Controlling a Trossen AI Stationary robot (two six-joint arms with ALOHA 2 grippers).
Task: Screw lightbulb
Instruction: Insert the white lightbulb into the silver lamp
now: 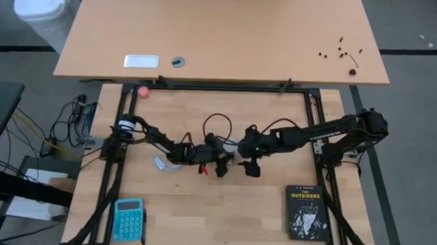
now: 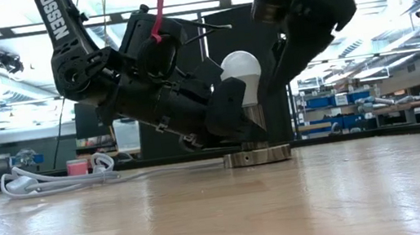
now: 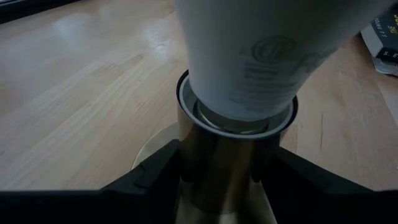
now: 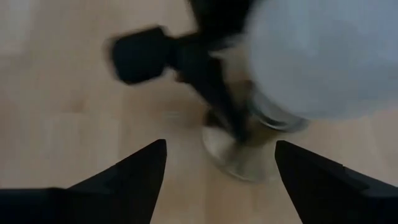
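Low view shows the bulb (image 2: 240, 68) standing upright in the socket (image 2: 257, 155), near the middle of the table (image 1: 200, 210). The left gripper (image 3: 227, 186) pinches the socket's metal neck, I think to keep it from turning. The right gripper (image 4: 217, 168) hangs above the bulb with its fingers spread and touching nothing, probably ready to take the globe. The book (image 1: 306, 211) and calculator (image 1: 128, 218) lie well apart, near the front edge.

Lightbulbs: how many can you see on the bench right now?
1: the lightbulb stands upright in the metal socket mid-table, between both grippers. No spare shows.
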